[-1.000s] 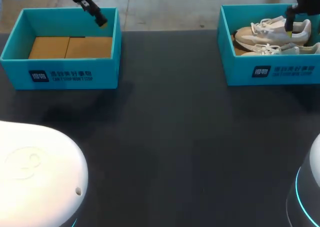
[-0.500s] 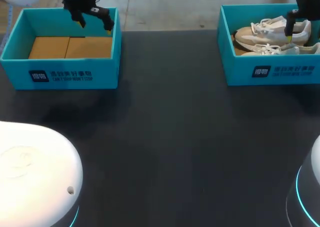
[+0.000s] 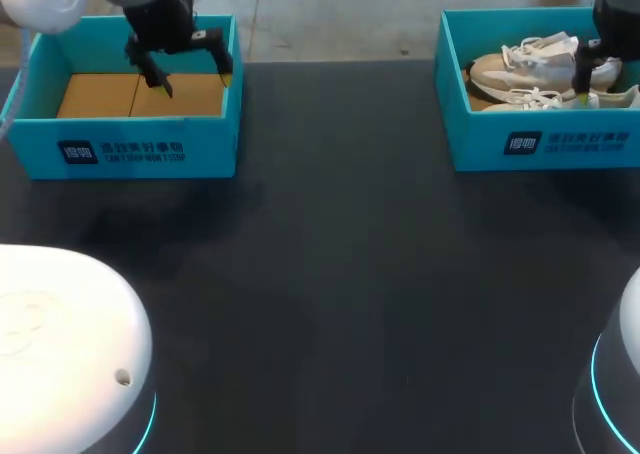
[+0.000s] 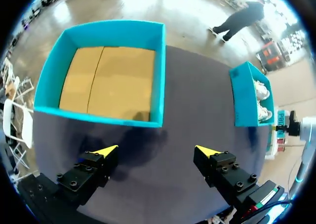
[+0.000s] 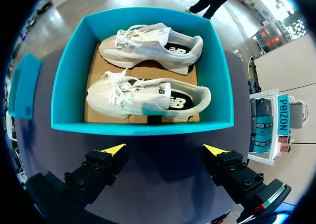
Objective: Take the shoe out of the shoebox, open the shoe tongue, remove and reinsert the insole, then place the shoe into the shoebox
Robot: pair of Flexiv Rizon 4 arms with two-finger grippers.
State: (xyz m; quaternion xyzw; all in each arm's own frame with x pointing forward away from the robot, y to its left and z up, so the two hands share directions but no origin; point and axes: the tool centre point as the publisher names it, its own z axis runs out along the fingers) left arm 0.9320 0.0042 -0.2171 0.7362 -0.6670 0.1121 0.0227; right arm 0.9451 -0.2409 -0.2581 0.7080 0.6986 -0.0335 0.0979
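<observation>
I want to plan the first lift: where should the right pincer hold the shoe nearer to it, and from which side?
Probably the collar of the nearer shoe, one finger inside the opening, the right pincer coming down from above: the opening faces up, and the shoebox walls block the sides.

Dark print on the left shoebox (image 3: 120, 152) and right shoebox (image 3: 560, 142), perhaps unreadable
</observation>
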